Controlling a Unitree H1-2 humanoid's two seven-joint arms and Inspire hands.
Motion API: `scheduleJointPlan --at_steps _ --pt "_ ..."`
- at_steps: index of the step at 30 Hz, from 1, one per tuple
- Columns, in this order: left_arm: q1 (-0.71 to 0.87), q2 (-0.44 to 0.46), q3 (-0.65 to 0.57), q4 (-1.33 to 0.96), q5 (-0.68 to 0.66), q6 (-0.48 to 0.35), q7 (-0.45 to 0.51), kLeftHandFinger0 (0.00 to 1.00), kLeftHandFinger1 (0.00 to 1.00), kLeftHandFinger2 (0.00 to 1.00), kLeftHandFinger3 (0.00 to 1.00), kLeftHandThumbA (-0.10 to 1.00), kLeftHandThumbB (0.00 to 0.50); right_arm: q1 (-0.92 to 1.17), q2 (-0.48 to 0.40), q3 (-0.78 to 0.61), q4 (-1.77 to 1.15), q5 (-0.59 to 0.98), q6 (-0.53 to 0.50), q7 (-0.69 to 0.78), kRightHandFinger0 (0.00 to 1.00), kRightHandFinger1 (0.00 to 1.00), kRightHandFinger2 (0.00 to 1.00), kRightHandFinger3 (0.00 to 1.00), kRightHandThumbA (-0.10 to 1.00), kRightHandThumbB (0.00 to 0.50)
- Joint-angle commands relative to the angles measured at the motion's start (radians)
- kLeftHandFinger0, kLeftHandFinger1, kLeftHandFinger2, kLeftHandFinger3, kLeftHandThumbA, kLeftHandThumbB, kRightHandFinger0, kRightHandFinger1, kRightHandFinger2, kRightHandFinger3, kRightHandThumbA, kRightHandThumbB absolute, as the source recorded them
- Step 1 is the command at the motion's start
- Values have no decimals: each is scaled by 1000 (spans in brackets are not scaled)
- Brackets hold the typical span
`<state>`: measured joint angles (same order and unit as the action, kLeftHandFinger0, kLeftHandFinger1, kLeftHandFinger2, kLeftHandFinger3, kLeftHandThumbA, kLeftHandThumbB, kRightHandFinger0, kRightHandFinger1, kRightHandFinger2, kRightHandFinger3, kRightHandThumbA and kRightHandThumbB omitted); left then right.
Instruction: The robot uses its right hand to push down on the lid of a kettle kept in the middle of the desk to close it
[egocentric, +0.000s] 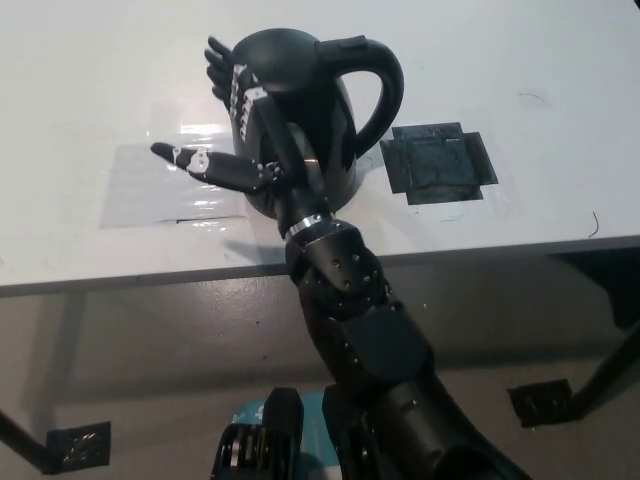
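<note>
Lab-like test bench: white desk (black tape patch).

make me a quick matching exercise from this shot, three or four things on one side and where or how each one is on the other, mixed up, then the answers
Things:
1. kettle
2. right hand
3. black taped square
4. clear plastic sheet

Places or states:
A. flat on the desk, to the picture's right of the kettle's handle
B. raised at the kettle's left side, fingers spread, holding nothing
C. upright in the middle of the white desk, lid down
D. shiny and flat on the desk, to the picture's left of the kettle

Pairs: 1-C, 2-B, 3-A, 4-D
</note>
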<state>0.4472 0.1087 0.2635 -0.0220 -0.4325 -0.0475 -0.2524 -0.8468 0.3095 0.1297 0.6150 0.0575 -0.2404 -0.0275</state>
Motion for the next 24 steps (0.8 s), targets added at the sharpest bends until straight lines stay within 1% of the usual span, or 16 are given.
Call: scheduleJointPlan --at_steps 1,4,5,7,10,12,13,14,15,16,19,20,21,22,23,24 --pt "49 12 11 -95 25 34 41 1000 1000 903 1000 238 126 -30 -20 144 -644 116 302 200 1000 1000 1000 1000 912 215" --pt "48 13 11 -88 22 30 35 1000 1000 921 1000 199 125 12 -71 203 -841 103 372 222 1000 1000 1000 1000 931 199" --pt "45 11 13 -86 23 33 39 1000 1000 908 1000 154 102 36 -94 223 -908 115 387 234 1000 1000 1000 1000 940 199" --pt "35 11 12 -74 32 14 35 1000 1000 910 1000 226 124 69 -126 242 -999 103 414 237 1000 1000 1000 1000 969 201" --pt "27 15 16 -74 27 14 34 1000 1000 919 1000 222 124 138 -175 269 -1126 55 416 240 1000 1000 1000 1000 1000 196" --pt "27 18 21 -82 19 23 35 1000 1000 916 1000 170 108 207 -215 279 -1234 31 454 235 1000 1000 1000 1000 1000 192" --pt "27 19 20 -84 25 26 38 1000 1000 906 1000 143 82 242 -241 279 -1280 46 475 233 1000 1000 1000 1000 1000 173" --pt "27 21 18 -82 32 29 39 1000 1000 920 1000 160 83 274 -253 276 -1312 49 514 222 1000 1000 1000 1000 1000 236" --pt "26 21 18 -83 35 33 43 1000 1000 921 1000 138 78 369 -305 264 -1364 57 490 221 1000 1000 1000 1000 1000 215" --pt "27 23 17 -80 43 26 41 1000 1000 924 1000 175 88 410 -335 258 -1378 68 470 224 1000 1000 1000 1000 1000 200" --pt "3 36 22 -76 51 19 43 1000 1000 931 1000 218 102 457 -376 243 -1370 104 434 223 1000 1000 1000 1000 971 191" --pt "4 37 20 -85 65 30 52 1000 1000 905 1000 254 131 539 -441 211 -1383 112 415 226 1000 1000 1000 1000 963 193" --pt "3 38 21 -78 42 28 36 1000 1000 916 1000 244 124 594 -483 184 -1386 127 413 223 1000 1000 1000 1000 957 222" --pt "-4 42 21 -75 41 25 33 1000 1000 919 1000 248 122 612 -501 172 -1383 128 406 222 1000 1000 1000 1000 960 222" --pt "-9 40 25 -66 17 13 19 1000 1000 916 1000 181 92 646 -528 151 -1370 136 373 223 1000 1000 1000 1000 961 204" --pt "-14 40 26 -62 20 8 20 1000 1000 903 1000 186 91 667 -556 135 -1354 138 349 228 1000 1000 1000 1000 977 194"
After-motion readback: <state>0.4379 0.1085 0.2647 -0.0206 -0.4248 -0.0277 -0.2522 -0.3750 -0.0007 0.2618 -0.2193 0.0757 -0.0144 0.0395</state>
